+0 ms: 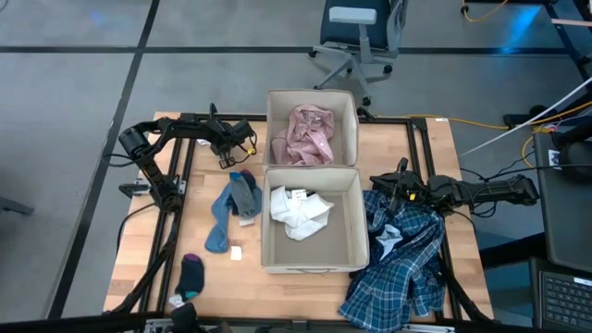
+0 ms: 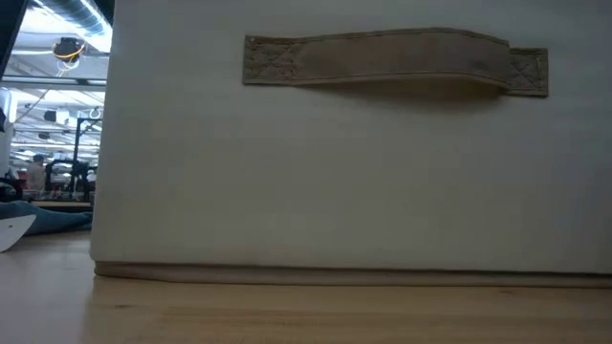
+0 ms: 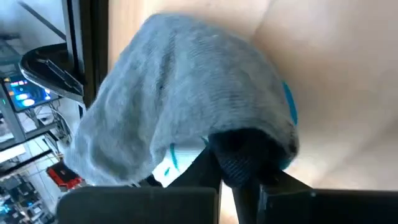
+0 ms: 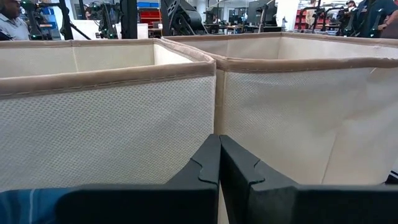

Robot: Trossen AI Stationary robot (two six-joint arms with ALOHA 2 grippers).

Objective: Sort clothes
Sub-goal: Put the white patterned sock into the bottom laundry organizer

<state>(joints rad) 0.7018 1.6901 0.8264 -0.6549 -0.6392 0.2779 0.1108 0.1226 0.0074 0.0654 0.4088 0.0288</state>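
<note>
My left gripper [image 1: 237, 159] is at the far left of the table, shut on a grey sock [image 1: 246, 191] with teal trim [image 3: 290, 106]. A blue sock [image 1: 218, 228] lies beside it. A pink shirt [image 1: 305, 135] lies in the far beige bin [image 1: 351, 111], and a white top [image 1: 298, 213] in the near bin [image 1: 355, 242]. The blue-white plaid shirt [image 1: 404, 264] lies spread on the table to the right of the near bin. My right gripper [image 1: 381, 182] is shut and empty above the plaid shirt's far end, facing the bins' right walls [image 4: 124, 124]. My left gripper holds the grey sock by its far end [image 3: 249, 134], pinched between the two fingers [image 3: 239, 163]. The fabric bulges over the fingertips and hides them. The fingers come from the far side, slanting down. The rest of the sock is bunched at the fingers.
A dark sock with purple and teal ends [image 1: 190, 274] lies near the front left corner, and a small white tag [image 1: 237, 252] lies by the near bin. The near bin's handled wall [image 2: 382, 62] fills the low view. An office chair [image 1: 356, 37] stands beyond the table.
</note>
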